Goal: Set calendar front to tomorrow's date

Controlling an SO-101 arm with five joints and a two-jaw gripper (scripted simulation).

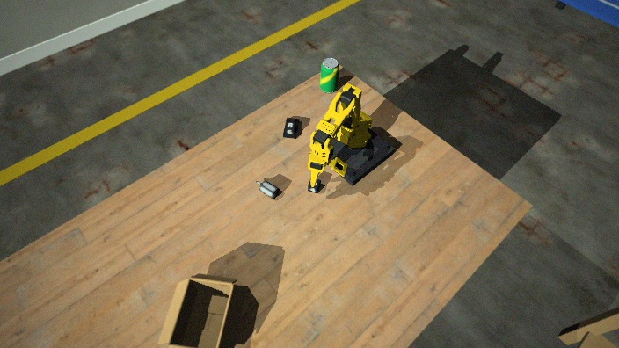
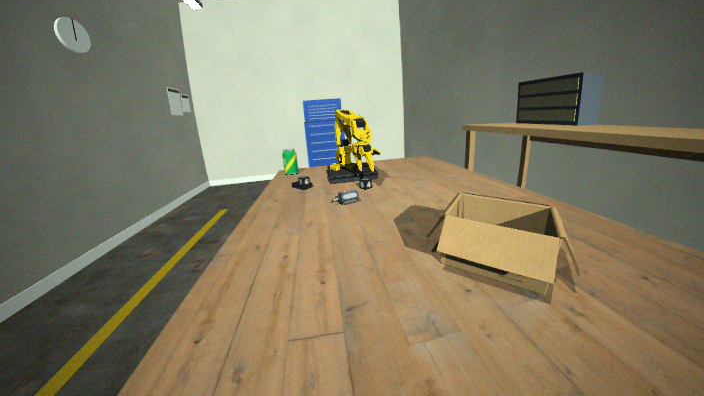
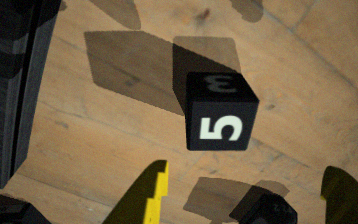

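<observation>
My end effector (image 1: 314, 183) (image 2: 366, 170) (image 3: 245, 169) stands part-way open, fingers apart and nothing between them, low over the loose cube (image 1: 314, 189) (image 2: 366, 184) (image 3: 220, 126). In the wrist view the cube lies beyond the fingertips; its "5" is turned sideways. The calendar tray (image 1: 287, 134) (image 2: 295, 185), left of and above me in the top view, bears the other digits.

For a sound grasp, I should centre the cube between my fingers, square them to two opposite faces, then lower and close gently; a corner contact would probably twist it. The digit's turn must be settled before seating.

Of clearances: the grey motor-like part (image 1: 267, 188) (image 2: 348, 196) (image 3: 267, 207) lies near, to the cube's left in the top view; my black base (image 1: 362, 171) (image 2: 337, 178) lies to its upper right. The tray sits towards the upper-left edge of the counter (image 1: 365, 235) (image 2: 311, 277) (image 3: 100, 145); the can (image 1: 328, 78) (image 2: 290, 161) stands near the top corner.
</observation>
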